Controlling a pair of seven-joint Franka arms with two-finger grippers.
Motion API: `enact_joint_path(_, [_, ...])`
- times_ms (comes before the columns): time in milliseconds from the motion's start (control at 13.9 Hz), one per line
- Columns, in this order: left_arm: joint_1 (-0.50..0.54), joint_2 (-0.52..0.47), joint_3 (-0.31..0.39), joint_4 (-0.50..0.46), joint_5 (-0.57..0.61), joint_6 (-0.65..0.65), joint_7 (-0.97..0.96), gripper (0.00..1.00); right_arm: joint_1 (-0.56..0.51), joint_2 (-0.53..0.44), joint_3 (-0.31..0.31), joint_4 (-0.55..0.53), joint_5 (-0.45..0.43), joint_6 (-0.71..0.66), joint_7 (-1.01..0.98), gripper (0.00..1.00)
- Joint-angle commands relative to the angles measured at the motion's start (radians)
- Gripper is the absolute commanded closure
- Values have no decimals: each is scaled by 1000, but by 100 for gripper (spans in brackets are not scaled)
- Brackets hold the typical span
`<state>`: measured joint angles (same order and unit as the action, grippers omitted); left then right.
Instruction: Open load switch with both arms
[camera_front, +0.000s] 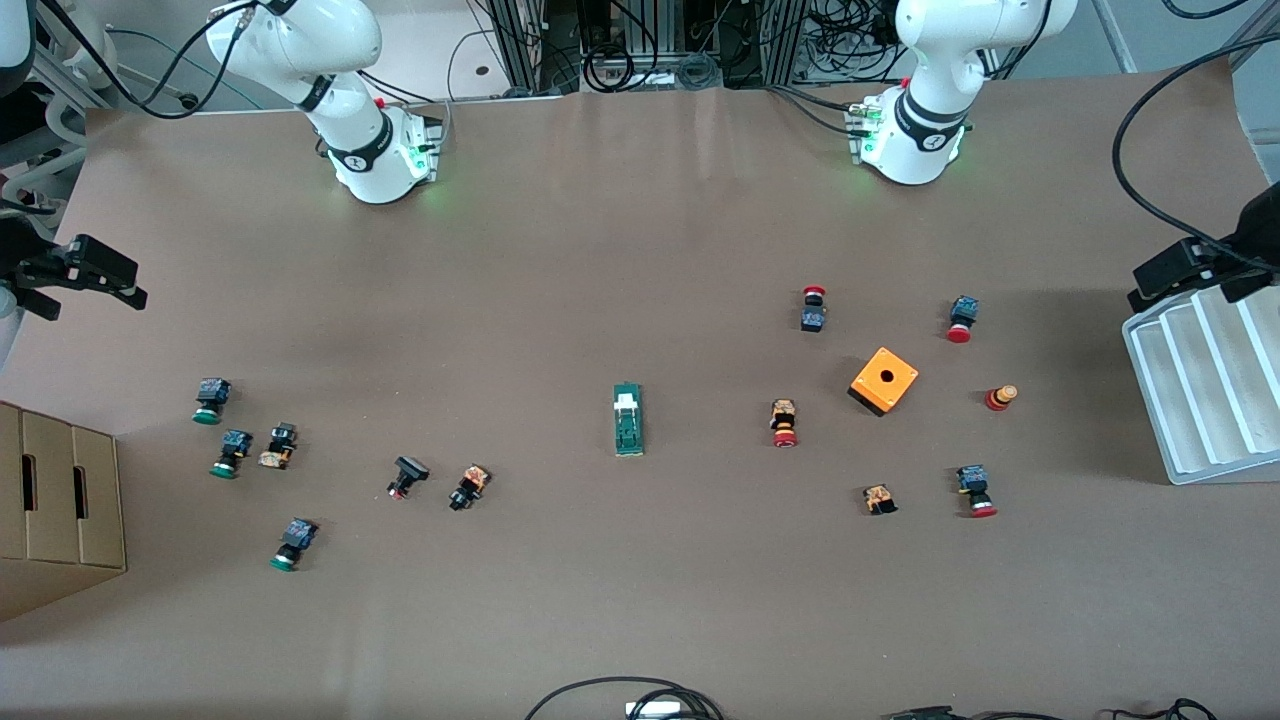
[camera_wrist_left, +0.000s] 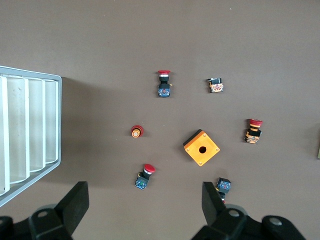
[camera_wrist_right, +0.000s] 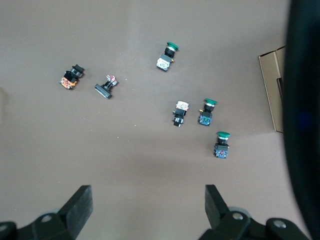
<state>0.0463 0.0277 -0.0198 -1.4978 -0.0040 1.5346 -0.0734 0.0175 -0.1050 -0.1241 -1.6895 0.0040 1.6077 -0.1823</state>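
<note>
Above table, both pincers (camera_wrist_left: 142, 207) (camera_wrist_right: 147, 207) wide open, empty

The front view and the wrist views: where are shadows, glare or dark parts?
Front view: even light, with green glow at both arm bases and soft shadows beside the load switch and orange box. Left wrist view: the white tray casts a shadow. Right wrist view: a dark blurred shape covers one edge.

An orange box (camera_wrist_left: 201, 147) and red push buttons (camera_wrist_left: 143, 177) lie under the left gripper (camera_wrist_left: 144, 207), beside a white tray (camera_wrist_left: 54, 120); green push buttons (camera_wrist_right: 221, 144) lie under the right gripper (camera_wrist_right: 149, 210).
</note>
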Motion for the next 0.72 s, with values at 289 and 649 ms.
enact_joint_path(289, [0, -25, 53, 8, -11, -65, 20, 0, 7, 10, -3, 22, -30, 3, -6, 0])
enact_joint_path(649, [-5, -17, 132, 14, -51, -71, 23, 0, 7, 10, -3, 22, -30, 3, -8, 0])
